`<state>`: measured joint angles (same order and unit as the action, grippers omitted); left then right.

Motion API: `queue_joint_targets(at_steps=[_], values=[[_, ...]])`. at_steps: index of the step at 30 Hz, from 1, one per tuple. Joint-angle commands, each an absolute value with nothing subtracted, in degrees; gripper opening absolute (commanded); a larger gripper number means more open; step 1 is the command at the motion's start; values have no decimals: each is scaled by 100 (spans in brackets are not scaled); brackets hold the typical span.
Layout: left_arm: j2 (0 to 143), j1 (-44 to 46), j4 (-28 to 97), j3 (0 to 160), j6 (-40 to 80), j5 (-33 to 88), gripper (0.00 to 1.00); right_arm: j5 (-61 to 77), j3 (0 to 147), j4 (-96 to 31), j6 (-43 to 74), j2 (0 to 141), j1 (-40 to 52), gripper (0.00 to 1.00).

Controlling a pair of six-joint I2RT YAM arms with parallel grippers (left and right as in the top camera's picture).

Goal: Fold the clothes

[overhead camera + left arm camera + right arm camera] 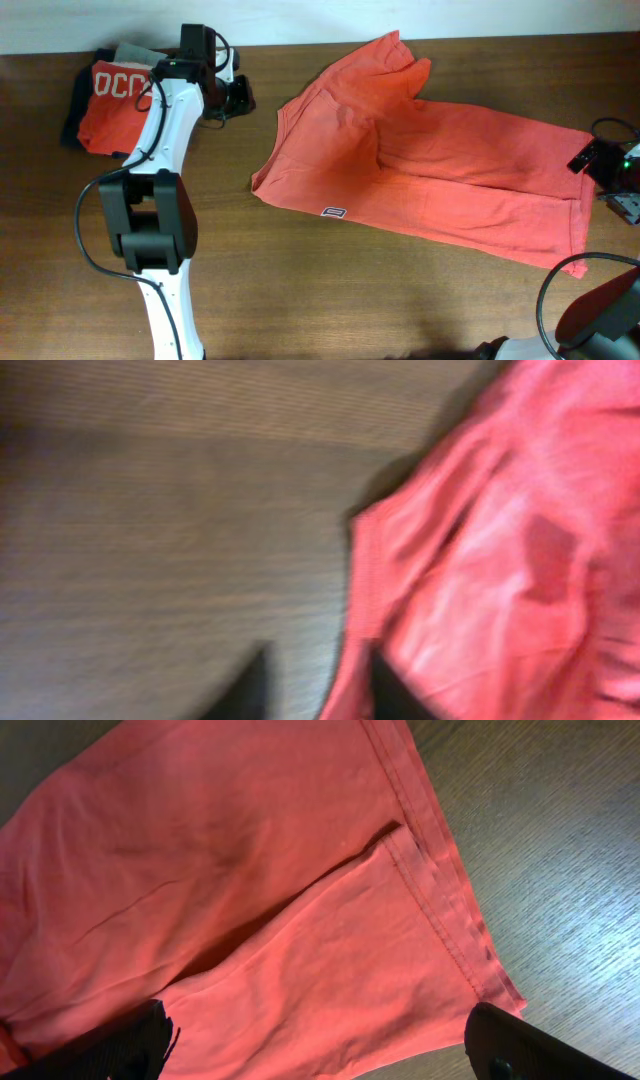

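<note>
The coral T-shirt (430,160) lies across the right half of the desk (300,290); only the overhead view shows its hem label (333,212). My right wrist view shows my right pincer (325,1045) spread wide above a stitched edge, holding nothing. My left pincer (238,98) has a blurred view, but it holds nothing.

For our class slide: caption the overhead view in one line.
Coral-red short-sleeved T-shirt lying rumpled on a brown wooden table, awaiting folding.

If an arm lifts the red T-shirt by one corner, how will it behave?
Probably floppy: the T-shirt lies creased and folded over itself. Likely to drape and drag, since it spreads wide across the table.
</note>
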<state>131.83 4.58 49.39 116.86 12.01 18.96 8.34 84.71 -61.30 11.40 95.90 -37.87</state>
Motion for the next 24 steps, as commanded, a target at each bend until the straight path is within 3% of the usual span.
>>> queue_joint_targets(at_steps=[1, 9, 24], values=[[13168, 672, 4733, 11712, 1275, 2397, 1, 694, 8567, -6132, 1074, 9592, -3789, 99], [13170, 1420, 4080, 11712, 1214, 993, 1, 694, 8567, -6130, 1074, 9592, -3789, 99], [14086, 1695, 3555, 11712, 1214, 1039, 1, 694, 8567, -6132, 1074, 9592, -3789, 99]])
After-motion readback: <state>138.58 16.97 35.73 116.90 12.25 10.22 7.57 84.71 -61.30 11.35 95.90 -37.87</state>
